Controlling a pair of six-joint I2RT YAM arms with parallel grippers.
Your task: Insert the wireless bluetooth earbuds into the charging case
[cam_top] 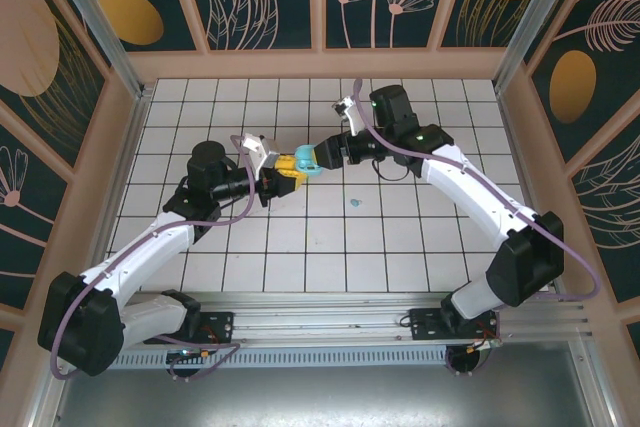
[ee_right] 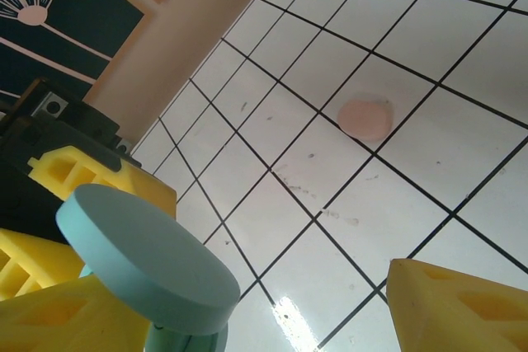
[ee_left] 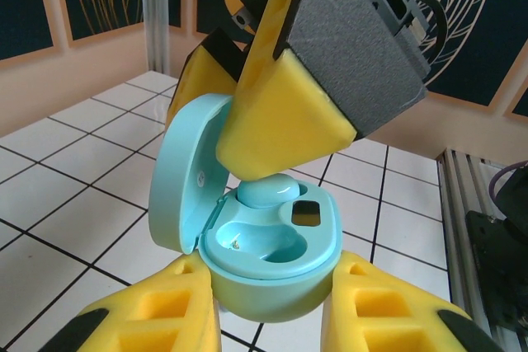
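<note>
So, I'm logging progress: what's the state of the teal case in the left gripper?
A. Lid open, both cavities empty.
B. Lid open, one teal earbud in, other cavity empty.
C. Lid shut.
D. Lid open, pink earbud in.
B: the lid of the teal case stands open, a teal earbud sits in the far cavity, and the near cavity is bare.

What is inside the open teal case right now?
One teal earbud sits in the far well of the charging case, its top covered by a finger of the right gripper. The near well is empty. How deep it sits is hidden.
</note>
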